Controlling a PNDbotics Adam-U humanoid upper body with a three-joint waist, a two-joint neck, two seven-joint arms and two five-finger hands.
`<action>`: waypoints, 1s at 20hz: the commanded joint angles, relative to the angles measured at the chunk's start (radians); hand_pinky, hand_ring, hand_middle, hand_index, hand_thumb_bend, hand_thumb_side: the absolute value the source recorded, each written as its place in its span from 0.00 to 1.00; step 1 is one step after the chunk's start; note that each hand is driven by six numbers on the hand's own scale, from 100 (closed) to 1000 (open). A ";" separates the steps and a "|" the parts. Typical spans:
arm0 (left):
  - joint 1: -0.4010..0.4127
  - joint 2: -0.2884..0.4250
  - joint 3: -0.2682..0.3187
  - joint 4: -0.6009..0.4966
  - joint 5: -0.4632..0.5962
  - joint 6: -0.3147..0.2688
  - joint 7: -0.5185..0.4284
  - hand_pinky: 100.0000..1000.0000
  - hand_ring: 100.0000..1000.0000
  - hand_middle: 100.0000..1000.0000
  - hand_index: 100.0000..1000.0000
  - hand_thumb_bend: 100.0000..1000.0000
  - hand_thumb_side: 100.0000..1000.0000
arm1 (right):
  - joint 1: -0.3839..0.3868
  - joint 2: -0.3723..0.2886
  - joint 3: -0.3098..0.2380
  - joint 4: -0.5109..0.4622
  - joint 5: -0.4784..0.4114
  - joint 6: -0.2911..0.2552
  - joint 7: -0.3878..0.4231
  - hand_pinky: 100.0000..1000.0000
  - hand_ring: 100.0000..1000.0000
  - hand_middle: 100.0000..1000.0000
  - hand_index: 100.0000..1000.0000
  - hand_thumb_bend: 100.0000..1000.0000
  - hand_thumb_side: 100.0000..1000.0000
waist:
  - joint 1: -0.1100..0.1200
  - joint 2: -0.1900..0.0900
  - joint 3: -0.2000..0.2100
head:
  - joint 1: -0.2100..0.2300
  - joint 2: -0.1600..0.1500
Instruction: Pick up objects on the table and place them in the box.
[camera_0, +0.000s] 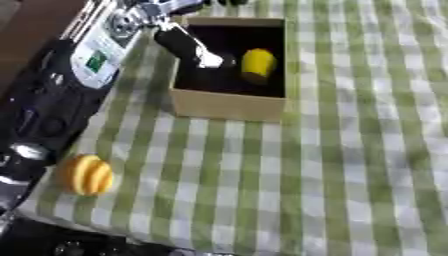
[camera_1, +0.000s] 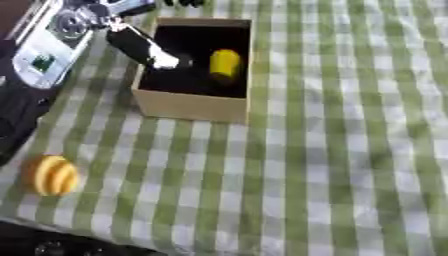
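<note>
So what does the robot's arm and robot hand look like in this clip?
The left arm is bulky and black, with a silver-white section bearing a small green marking near the wrist. The left robot hand shows black fingers with a pale silvery tip. No cables are discernible. The right arm is not in view.

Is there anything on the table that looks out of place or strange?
Nothing looks damaged or spilled. One orange ribbed object lies alone on the checked cloth, outside the cardboard box, which already holds a yellow object.

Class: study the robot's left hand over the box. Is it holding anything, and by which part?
Nothing is held. The left hand reaches into the box with nothing in its fingers; the yellow object lies apart beside it.
</note>
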 joint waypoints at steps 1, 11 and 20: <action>0.046 0.162 0.038 -0.195 0.106 0.045 0.003 0.72 0.78 0.72 0.86 0.36 0.33 | 0.001 -0.016 -0.015 -0.017 0.006 0.000 -0.008 0.91 0.81 0.66 0.83 0.00 0.47 | 0.003 -0.018 0.007 | -0.012 0.003; 0.564 0.570 0.154 -0.488 0.252 -0.028 0.137 0.72 0.78 0.71 0.85 0.45 0.37 | -0.013 -0.019 -0.020 -0.017 0.017 -0.010 -0.020 0.91 0.81 0.66 0.83 0.00 0.47 | 0.000 0.003 0.009 | -0.032 -0.018; 0.873 0.584 0.224 -0.488 0.120 -0.052 0.156 0.74 0.81 0.73 0.85 0.49 0.24 | -0.014 -0.010 -0.027 -0.017 0.018 -0.010 -0.031 0.91 0.81 0.66 0.83 0.00 0.47 | -0.005 0.007 0.021 | -0.043 -0.027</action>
